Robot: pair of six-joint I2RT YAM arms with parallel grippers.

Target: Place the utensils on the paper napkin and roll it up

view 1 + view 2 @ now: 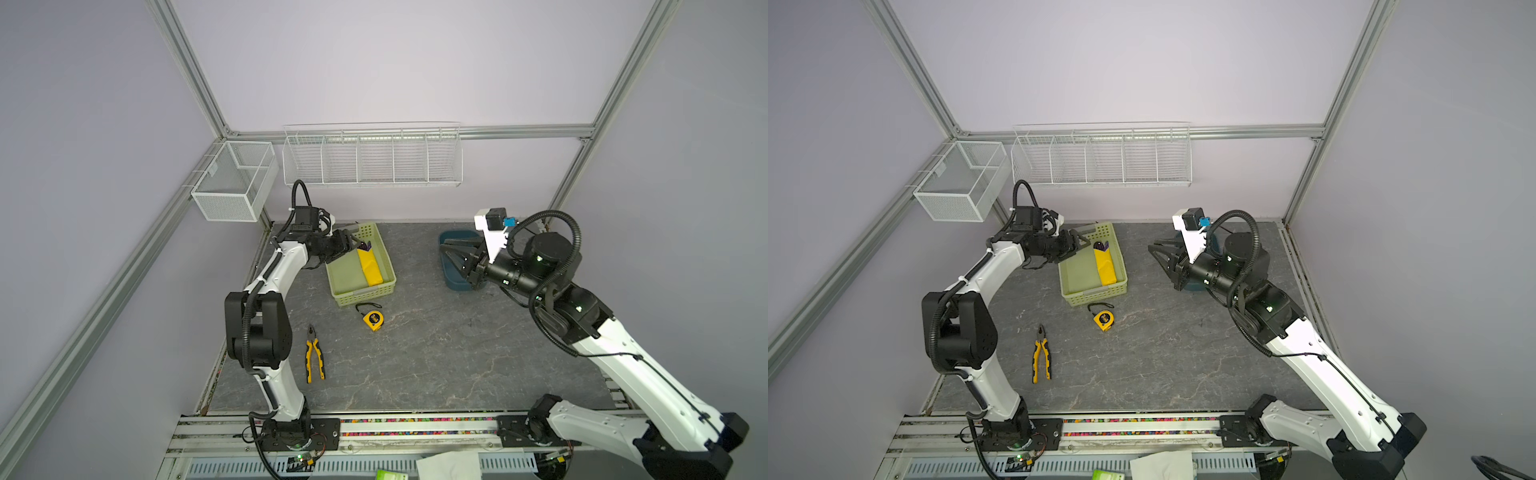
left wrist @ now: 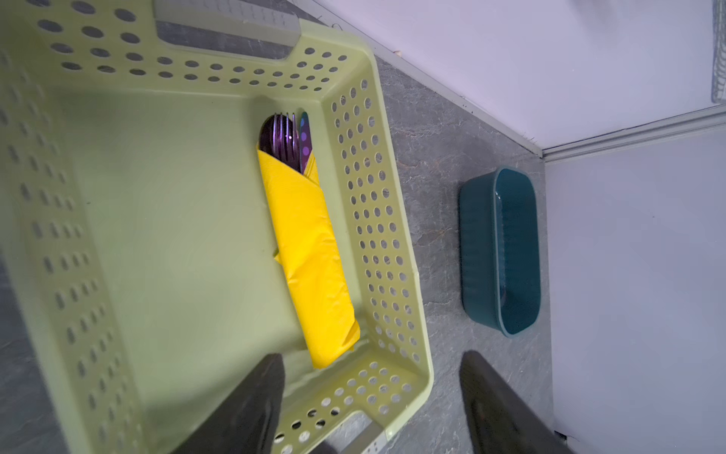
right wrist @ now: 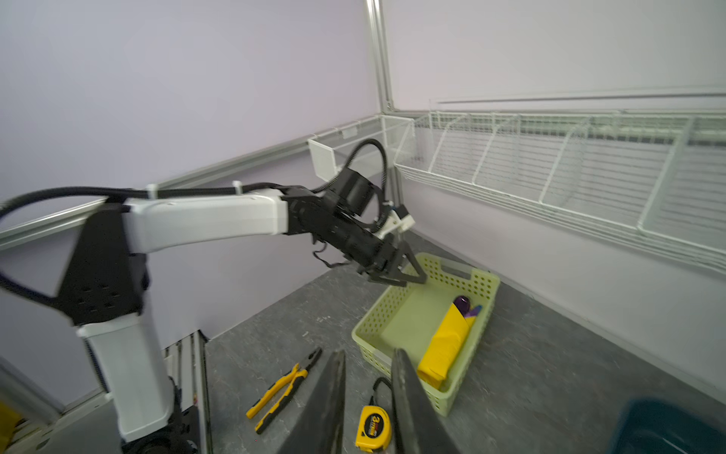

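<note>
The yellow paper napkin (image 1: pixel 370 268) (image 1: pixel 1104 266) (image 2: pixel 310 255) (image 3: pixel 446 350) lies rolled up along the right wall inside a pale green basket (image 1: pixel 365 293) (image 2: pixel 373 196). The purplish heads of the utensils (image 1: pixel 365 246) (image 2: pixel 283 137) (image 3: pixel 463 304) stick out of its far end; their handles are hidden in the roll. My left gripper (image 1: pixel 356 244) (image 1: pixel 1084 244) (image 2: pixel 371 357) (image 3: pixel 408 277) hangs open above the basket's far left rim, holding nothing. My right gripper (image 1: pixel 444 252) (image 1: pixel 1152 245) (image 3: pixel 369 352) is raised to the basket's right, its fingers a narrow gap apart and empty.
A dark blue tub (image 1: pixel 453 282) (image 2: pixel 499 251) stands under the right arm near the back wall. A yellow tape measure (image 1: pixel 372 320) (image 3: pixel 373 426) and yellow-handled pliers (image 1: pixel 314 355) (image 3: pixel 283 393) lie in front of the basket. White wire racks (image 1: pixel 374 160) hang on the back wall.
</note>
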